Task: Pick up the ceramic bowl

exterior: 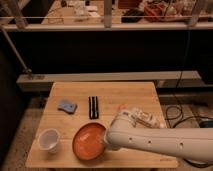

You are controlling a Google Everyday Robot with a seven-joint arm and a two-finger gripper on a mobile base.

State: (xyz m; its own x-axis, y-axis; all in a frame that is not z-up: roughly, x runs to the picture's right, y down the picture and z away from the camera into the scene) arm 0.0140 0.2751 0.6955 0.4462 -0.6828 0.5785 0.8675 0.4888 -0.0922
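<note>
The ceramic bowl lies near the white cup. My gripper is at the rim farthest from that cup; whether it has clamped, I cannot tell. I judge the bowl heavy, rigid, slick-glazed and breakable, so I'd pinch the rim firmly.

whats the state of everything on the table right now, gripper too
bowl: open side up, empty
gripper: at the bowl's right rim
cup: upright, left of the bowl, not touching it
sponge: lying flat
black sticks: lying side by side
packet: lying flat, right of the sticks
</note>
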